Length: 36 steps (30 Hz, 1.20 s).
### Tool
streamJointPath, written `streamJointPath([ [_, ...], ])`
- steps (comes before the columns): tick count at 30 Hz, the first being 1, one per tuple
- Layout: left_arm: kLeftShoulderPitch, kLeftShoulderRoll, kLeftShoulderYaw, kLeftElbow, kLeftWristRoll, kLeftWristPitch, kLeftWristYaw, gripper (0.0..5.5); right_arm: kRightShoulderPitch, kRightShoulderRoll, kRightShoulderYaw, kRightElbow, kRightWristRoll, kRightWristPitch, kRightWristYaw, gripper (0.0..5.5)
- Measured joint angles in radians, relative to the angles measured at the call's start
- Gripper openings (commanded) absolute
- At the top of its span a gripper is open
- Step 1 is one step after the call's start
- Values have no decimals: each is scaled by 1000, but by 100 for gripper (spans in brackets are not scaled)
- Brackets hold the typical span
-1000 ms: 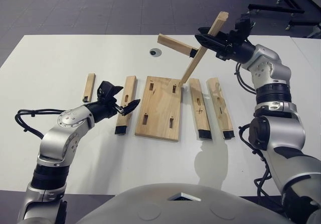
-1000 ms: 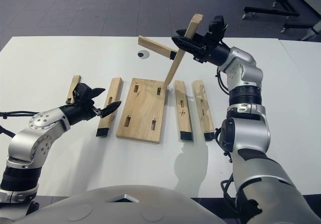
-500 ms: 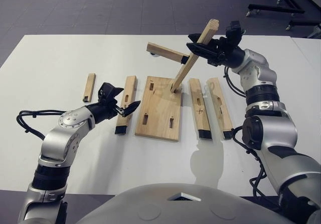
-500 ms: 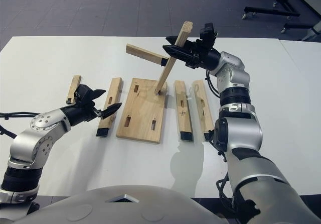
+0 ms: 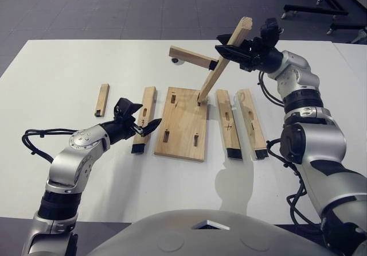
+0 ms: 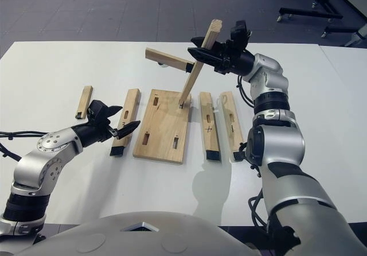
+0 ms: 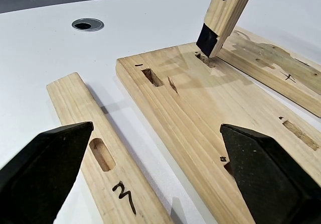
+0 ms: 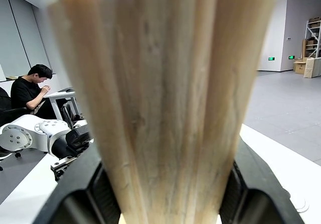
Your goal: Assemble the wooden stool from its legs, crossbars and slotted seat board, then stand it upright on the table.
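Right gripper [image 5: 228, 52] is clamping its two fingers on the upper part of a wooden leg [image 5: 213, 79], holding it off the table [image 5: 69, 66] at a clear tilt. A crossbar [image 5: 192, 58] is already joined to this leg near the grip and is projecting out toward the robot's left. The leg's black-tipped lower end [image 7: 210, 35] is resting at the mouth of the far-right slot [image 7: 204, 60] of the slotted seat board [image 5: 183, 130]. The tip is touching the slot's edge but is not seated. The high grip appears to be giving leverage to swing the leg upright and press the tenon down. The tilt looks like a lead-in, one corner entering first.

Left gripper [image 5: 142, 115] is hovering with its fingers spread wide and holding nothing. It is sitting just above the leg marked 3 [image 7: 75, 103], which is lying flat just beside the board's left edge. That position is judged to be a standby, ready to pick up this leg or to steady the board if it shifts under pressure.

Remaining parts are lying flat in a row. A short crossbar [image 5: 102, 99] is lying at the far left, and two more legs [image 5: 227, 124] [image 5: 252, 123] are lying just right of the board. The board's other three slots are standing open.

Assembly is judged to be at an early stage. The main risk is the tenon jamming if it is pushed while tilted.
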Motion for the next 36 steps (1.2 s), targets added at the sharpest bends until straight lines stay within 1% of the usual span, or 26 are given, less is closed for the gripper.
streamJointPath([
  [23,1,-7,-20,0,1,-11,-10,465,3,2,15,38,-24,-22,31,206],
  [36,1,-14,-22,0,1,-12,-8,465,-47,7,26,104,-46,-42,32,206],
])
